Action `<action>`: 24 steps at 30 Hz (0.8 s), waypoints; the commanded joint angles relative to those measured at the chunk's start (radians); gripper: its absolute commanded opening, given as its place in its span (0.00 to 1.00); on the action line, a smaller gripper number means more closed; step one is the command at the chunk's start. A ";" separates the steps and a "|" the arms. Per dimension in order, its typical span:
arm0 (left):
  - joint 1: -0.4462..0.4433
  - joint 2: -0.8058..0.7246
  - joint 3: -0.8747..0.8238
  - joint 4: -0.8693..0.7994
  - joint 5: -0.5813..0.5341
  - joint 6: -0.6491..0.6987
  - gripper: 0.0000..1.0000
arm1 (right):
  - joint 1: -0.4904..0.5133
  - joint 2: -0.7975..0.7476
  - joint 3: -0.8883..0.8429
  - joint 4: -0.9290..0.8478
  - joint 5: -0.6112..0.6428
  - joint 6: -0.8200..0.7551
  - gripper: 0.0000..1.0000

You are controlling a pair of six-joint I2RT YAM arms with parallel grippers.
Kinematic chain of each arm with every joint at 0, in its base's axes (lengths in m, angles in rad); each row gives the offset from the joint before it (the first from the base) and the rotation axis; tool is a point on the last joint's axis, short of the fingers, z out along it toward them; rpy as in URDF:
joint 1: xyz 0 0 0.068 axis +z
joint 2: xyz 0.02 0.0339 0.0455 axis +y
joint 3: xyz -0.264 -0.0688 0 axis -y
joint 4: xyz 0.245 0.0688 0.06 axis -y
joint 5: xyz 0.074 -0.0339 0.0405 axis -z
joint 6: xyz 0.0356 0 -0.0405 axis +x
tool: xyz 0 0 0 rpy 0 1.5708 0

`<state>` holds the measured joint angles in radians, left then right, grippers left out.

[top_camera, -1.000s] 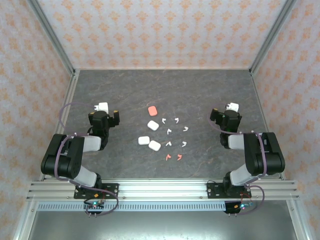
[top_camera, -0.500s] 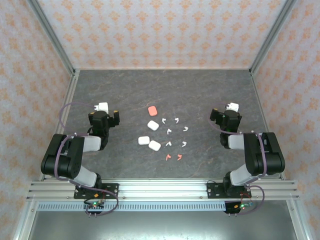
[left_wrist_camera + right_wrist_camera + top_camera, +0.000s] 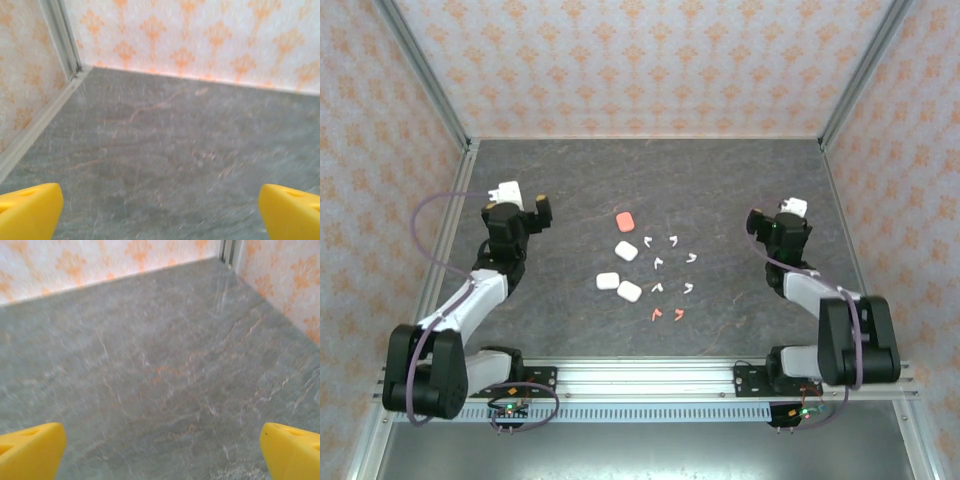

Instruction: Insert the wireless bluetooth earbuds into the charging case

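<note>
Seen from above, the left hand (image 3: 520, 203) hovers at the left of the worktop (image 3: 580, 170), spread wide and empty. Its wrist view shows yellow fingertips (image 3: 27, 212) far apart over bare stone. At the centre lie four cases (image 3: 626, 251), one of them coral, with the earbuds (image 3: 658, 263) loose just right of them. The right hand (image 3: 785, 215) is equally wide and empty, its fingertips (image 3: 30, 450) above bare worktop.

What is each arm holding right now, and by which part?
Nothing: the left end effector and right end effector both stand open and empty; the earbuds lie loose on the table.
</note>
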<state>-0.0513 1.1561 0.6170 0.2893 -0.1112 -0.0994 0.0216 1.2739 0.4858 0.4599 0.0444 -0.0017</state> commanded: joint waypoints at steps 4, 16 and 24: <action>-0.010 0.027 0.179 -0.402 0.140 -0.354 1.00 | 0.080 -0.133 0.148 -0.436 -0.123 0.106 1.00; -0.214 0.138 0.238 -0.431 0.222 -0.533 1.00 | 0.490 -0.036 0.409 -0.906 -0.200 0.054 0.98; -0.217 0.173 0.228 -0.408 0.195 -0.600 1.00 | 0.823 0.217 0.580 -1.041 -0.189 -0.035 0.95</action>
<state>-0.2642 1.3273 0.8242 -0.1219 0.0971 -0.6533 0.7750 1.4273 1.0134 -0.4786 -0.1509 0.0124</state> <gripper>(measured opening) 0.999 0.953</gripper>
